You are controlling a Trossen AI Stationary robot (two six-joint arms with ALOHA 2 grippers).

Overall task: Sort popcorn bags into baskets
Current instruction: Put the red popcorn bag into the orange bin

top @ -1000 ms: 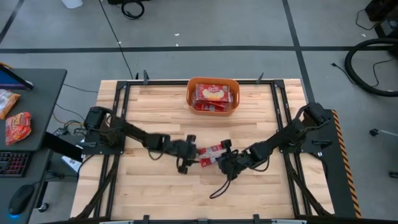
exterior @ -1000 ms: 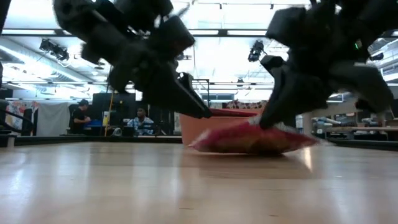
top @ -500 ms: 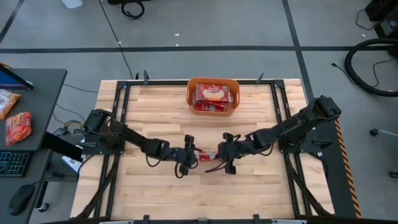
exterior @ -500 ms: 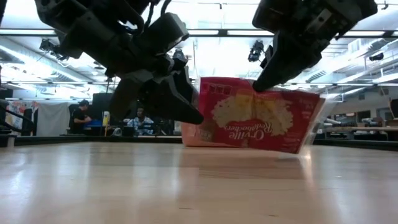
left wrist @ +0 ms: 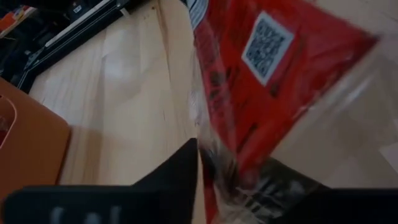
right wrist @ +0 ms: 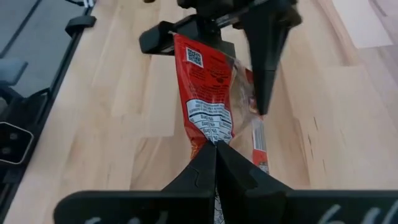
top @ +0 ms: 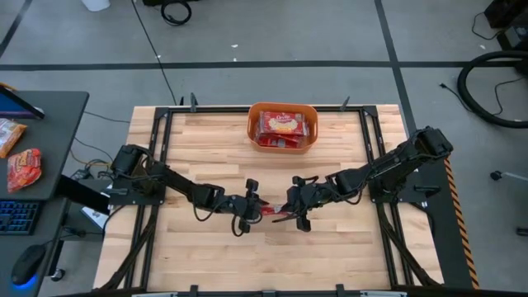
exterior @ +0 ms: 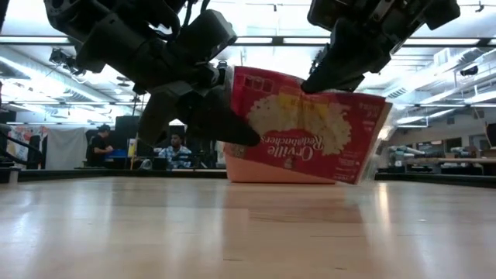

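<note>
Both grippers meet at lower centre of the high view, on one popcorn bag [top: 272, 212]. The bag is off the wood: the low view shows it hanging tilted, print upside down, one lower corner dipping toward the table [exterior: 232, 232] at right of frame.

Right gripper [top: 294, 211]: fingers pinched together on the bag's edge, plain in its wrist view, where the packet runs lengthwise away from the fingertips [right wrist: 214, 152].

Left gripper [top: 251, 204]: at the bag's opposite end. One dark finger [left wrist: 180, 165] lies against the wrapper; whether it is clamped on or merely touching, cannot tell.

The bag's long axis runs between the two grippers, left to right across the frame.

Basket [top: 283, 126]: orange tub at upper centre of the high view, straight up-frame from the bag and well apart from it. Red packets already lie inside, filling most of the floor. The two arms look about equally near it. Judgement: the carry goes straight up-frame, and only the right gripper has a sure hold.
</note>
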